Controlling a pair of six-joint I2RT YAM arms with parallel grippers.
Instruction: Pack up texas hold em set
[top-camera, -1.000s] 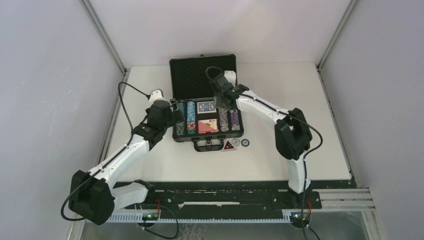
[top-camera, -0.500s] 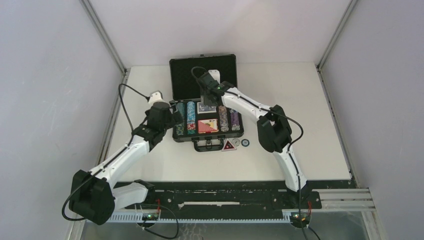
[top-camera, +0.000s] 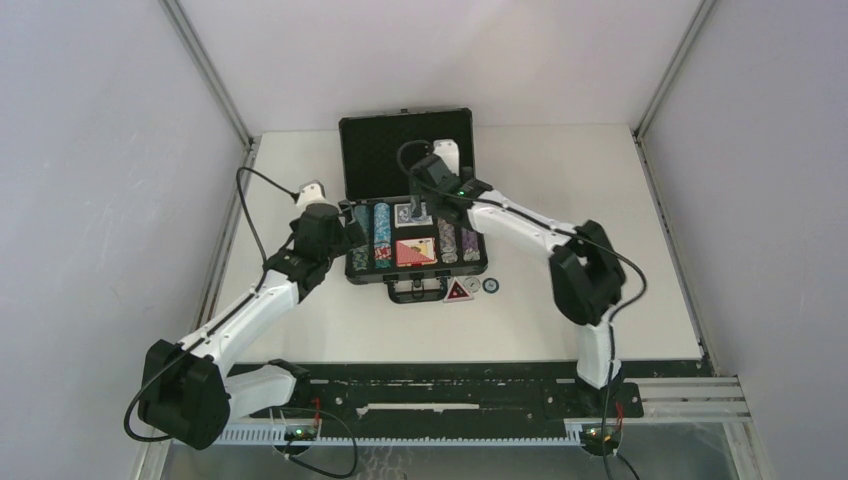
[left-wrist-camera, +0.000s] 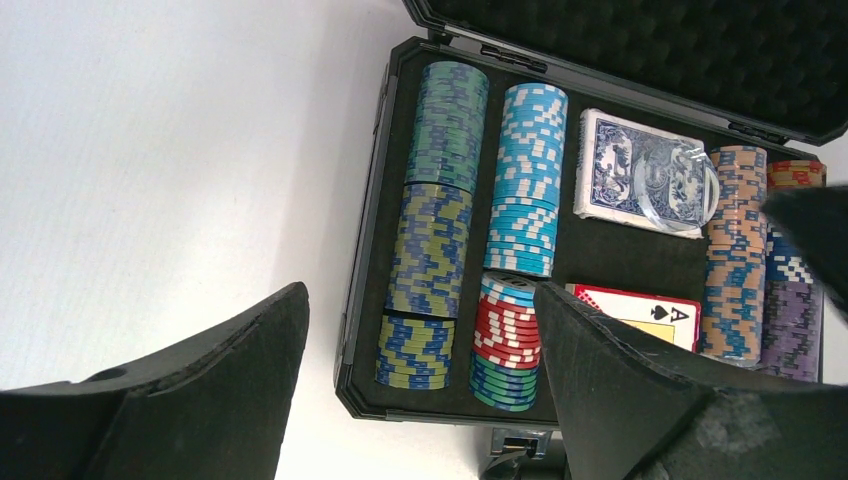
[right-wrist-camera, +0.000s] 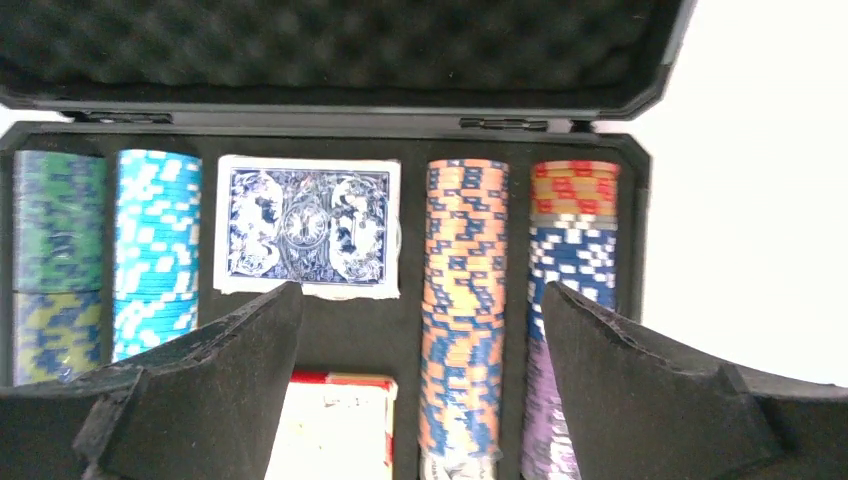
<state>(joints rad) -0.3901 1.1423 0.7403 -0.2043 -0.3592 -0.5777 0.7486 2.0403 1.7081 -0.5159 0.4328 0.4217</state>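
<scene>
**Right gripper** (right-wrist-camera: 420, 295): jaws spread wide, nothing between them. It hangs over the back half of the open briefcase (right-wrist-camera: 640, 200), fingers pointing down at the middle compartments.

**Left gripper** (left-wrist-camera: 420, 295): jaws also spread, empty. It is poised over the briefcase's near left corner, one finger above the bare tabletop (left-wrist-camera: 150, 150) and the other above the chip rows.

**Briefcase:** black and hard-shelled, standing mid-tabletop between the two arms. The lid is raised at the far side and shows its bumpy foam lining (right-wrist-camera: 340, 40). The handle (top-camera: 415, 290) faces the arm bases.

**Contents, left to right:**
- a row of green-and-blue chips (left-wrist-camera: 440, 220)
- a row of light blue chips (left-wrist-camera: 525, 180), with red chips (left-wrist-camera: 510, 320) and a few green ones at its near end
- the blue deck (right-wrist-camera: 305, 225) at the back of the centre well
- the red deck (left-wrist-camera: 635, 310) at the front of the centre well, an ace of spades showing on its face
- a row of orange chips (right-wrist-camera: 465, 300)
- a mixed row (right-wrist-camera: 573, 250) running from red-and-orange through blue-and-white to purple

**Loose item inside:** a clear round disc (left-wrist-camera: 675, 185) lying on the right part of the blue deck.

**Items outside:** a red triangular button (top-camera: 458, 292) on the tabletop just in front of the briefcase, right of the handle. Two small round buttons (top-camera: 490, 285) lie right beside it.
</scene>
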